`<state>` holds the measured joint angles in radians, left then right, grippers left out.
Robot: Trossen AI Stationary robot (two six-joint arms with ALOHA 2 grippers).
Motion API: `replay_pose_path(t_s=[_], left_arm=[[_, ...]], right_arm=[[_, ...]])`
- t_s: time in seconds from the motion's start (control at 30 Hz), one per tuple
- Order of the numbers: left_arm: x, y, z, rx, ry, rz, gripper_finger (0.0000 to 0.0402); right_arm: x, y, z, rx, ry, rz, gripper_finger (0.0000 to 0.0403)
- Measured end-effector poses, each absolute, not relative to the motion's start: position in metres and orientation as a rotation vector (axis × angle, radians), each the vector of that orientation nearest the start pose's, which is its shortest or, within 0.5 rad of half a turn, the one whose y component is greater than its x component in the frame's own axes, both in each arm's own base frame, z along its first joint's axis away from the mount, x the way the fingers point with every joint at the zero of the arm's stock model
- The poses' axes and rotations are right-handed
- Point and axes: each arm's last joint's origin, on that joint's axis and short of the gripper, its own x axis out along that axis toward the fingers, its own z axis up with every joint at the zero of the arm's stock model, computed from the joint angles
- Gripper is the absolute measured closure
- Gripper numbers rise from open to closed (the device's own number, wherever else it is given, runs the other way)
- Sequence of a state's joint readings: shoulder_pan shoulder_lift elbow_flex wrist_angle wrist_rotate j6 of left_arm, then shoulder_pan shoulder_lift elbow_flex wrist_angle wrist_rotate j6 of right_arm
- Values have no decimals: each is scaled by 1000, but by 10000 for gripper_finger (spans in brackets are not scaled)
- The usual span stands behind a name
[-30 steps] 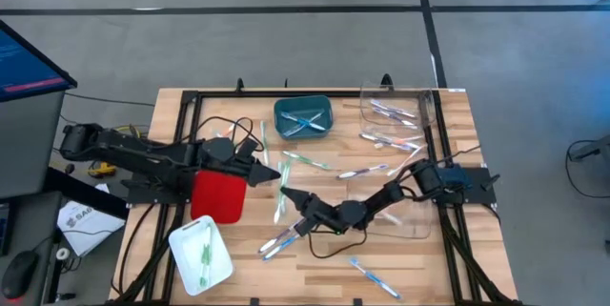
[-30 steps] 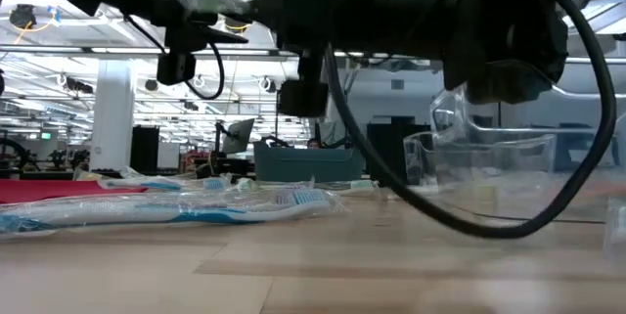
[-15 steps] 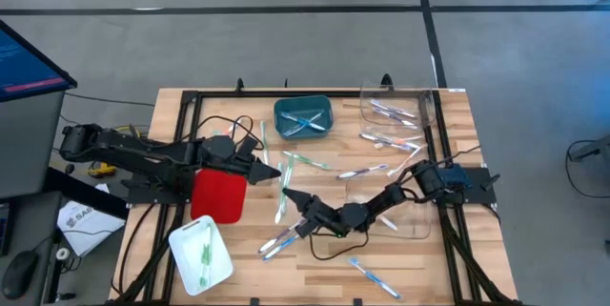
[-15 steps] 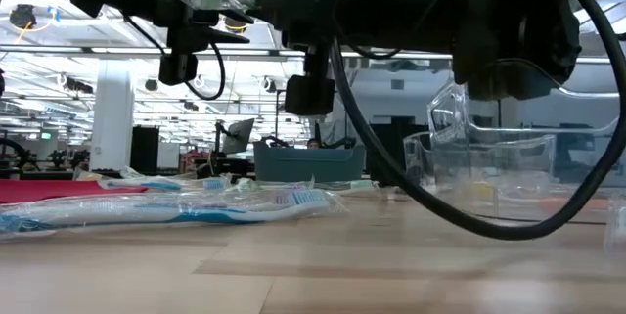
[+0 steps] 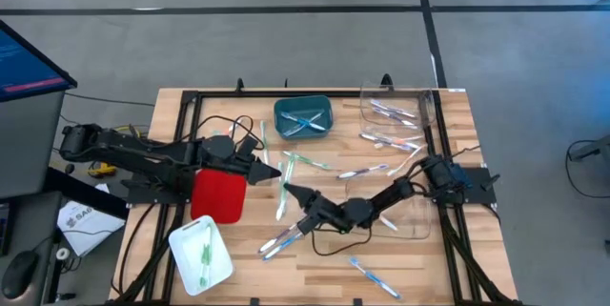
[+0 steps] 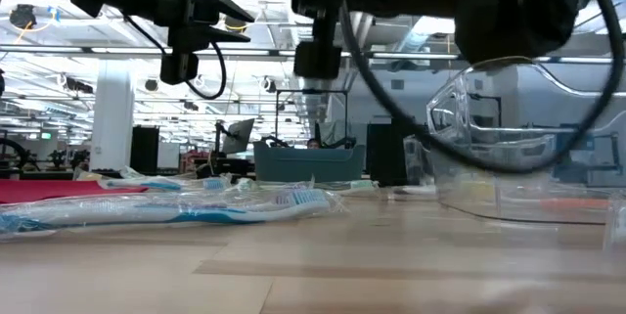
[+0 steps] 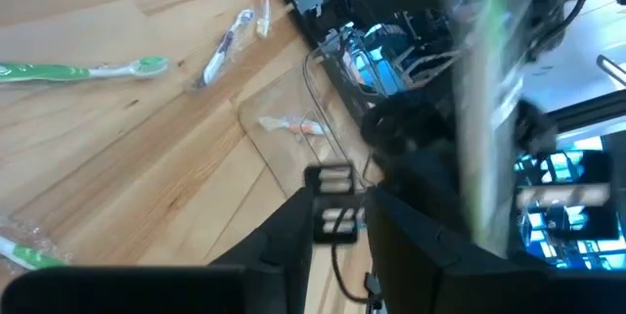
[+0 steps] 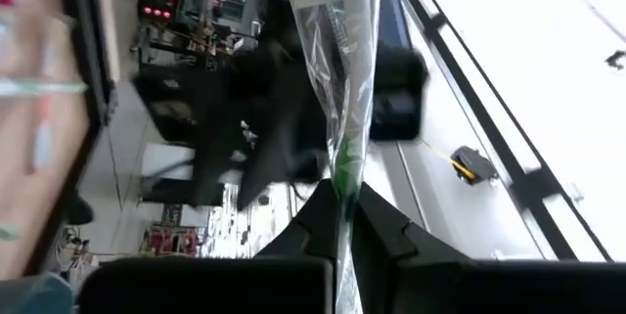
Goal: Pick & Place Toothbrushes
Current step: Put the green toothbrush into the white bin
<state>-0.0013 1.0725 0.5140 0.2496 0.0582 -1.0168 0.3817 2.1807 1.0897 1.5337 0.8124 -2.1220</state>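
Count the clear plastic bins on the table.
2. One clear plastic bin sits at the table's far right corner, with toothbrushes inside. The other is nearer the front right, partly under the right arm. None seems hidden.

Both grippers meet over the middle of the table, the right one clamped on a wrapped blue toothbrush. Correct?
Not quite: the wrapped toothbrush in the right gripper is green, not blue, as the right wrist view shows. The rest holds: it meets the left gripper over the table's middle.
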Motion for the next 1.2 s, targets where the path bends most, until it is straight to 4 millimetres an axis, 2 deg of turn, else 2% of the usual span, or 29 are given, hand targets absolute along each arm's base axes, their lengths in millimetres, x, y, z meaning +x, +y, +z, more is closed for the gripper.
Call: replay_pose_path(t_s=[0.23, 0.4, 0.5, 0.63, 0.87, 1.07, 1.2], left_arm=[[217, 6, 240, -995, 234, 94, 309], [203, 21, 259, -998, 142, 40, 309], [200, 28, 261, -1007, 163, -26, 309], [203, 31, 258, -1009, 173, -27, 305], [212, 34, 248, -1018, 212, -5, 252], [227, 31, 249, -1004, 138, -96, 201], [234, 28, 245, -1015, 139, -118, 186]], right_arm=[[388, 124, 191, -1775, 209, -578, 398], [393, 113, 187, -1792, 271, -526, 398], [395, 108, 186, -1800, 270, -520, 398], [395, 109, 184, -1827, 271, -486, 398], [396, 110, 183, -1869, 276, -470, 398], [396, 109, 183, -1877, 283, -464, 397], [396, 108, 183, -1877, 286, -467, 397]])
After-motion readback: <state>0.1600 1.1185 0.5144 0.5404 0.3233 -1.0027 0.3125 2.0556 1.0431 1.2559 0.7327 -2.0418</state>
